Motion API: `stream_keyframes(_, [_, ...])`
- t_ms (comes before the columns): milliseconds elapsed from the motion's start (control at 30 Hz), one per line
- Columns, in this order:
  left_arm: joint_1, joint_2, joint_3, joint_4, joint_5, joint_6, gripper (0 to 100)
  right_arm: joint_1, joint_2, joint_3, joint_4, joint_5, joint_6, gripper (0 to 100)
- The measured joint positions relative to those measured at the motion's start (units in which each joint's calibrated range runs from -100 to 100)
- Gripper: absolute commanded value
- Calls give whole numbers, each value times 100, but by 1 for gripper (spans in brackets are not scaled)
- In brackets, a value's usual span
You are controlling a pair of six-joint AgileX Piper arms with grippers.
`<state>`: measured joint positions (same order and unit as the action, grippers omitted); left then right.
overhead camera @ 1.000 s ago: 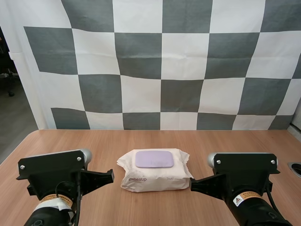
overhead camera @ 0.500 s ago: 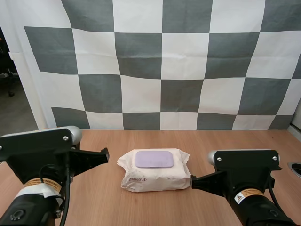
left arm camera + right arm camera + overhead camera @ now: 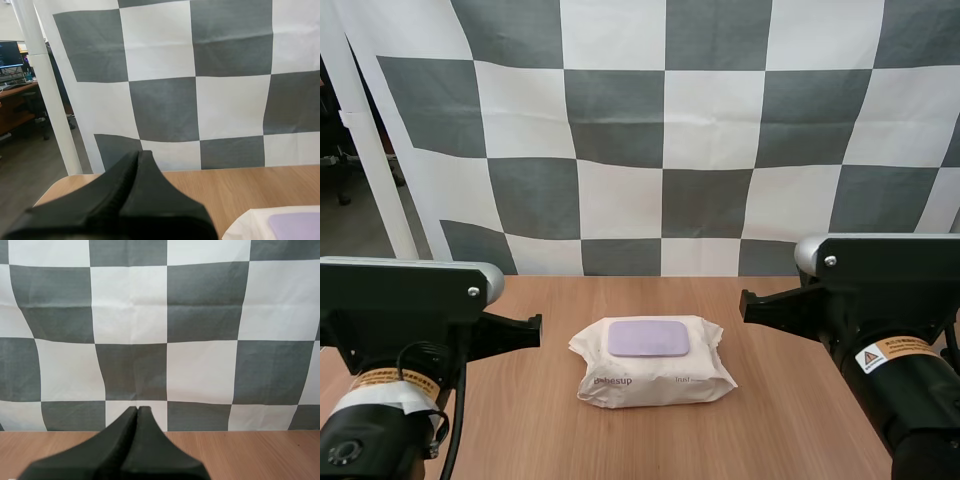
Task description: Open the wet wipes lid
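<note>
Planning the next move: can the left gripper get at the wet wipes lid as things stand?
Probably yes. The left gripper is beside the wet wipes pack, and nothing lies between it and the purple lid on top, though it is shut.

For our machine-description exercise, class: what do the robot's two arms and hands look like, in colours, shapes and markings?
Both arms have black boxy housings with silver-grey rounded caps. The left arm wears a white band with an orange strip; the right arm a white label with a yellow warning triangle. The left hand and right hand each have two black tapering fingers.
</note>
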<state>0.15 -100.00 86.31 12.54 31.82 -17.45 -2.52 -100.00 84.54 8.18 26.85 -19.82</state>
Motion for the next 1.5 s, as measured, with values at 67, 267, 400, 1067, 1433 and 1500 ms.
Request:
stream_keyframes(67, [0,0,-321,0,108,75,0,0,0,-505,11,104,0,0])
stream_keyframes(267, [189,0,-1453,-523,1602,314,0,0,97,-1177,11,1513,-24,0])
stream_keyframes(400, [308,3,-1919,-1204,2424,878,0,0,316,-1494,95,2331,-286,0])
stream_keyframes(1067, [397,1527,-1976,-3411,4339,3620,4,0,892,-1779,435,3263,-1203,0])
stream_keyframes(1433, [397,2697,-1976,-3029,4594,3824,32,0,1632,-1779,476,3447,-1448,0])
stream_keyframes(1500, [397,2911,-1976,-2989,4630,3885,40,0,1802,-1779,476,3447,-1455,0])
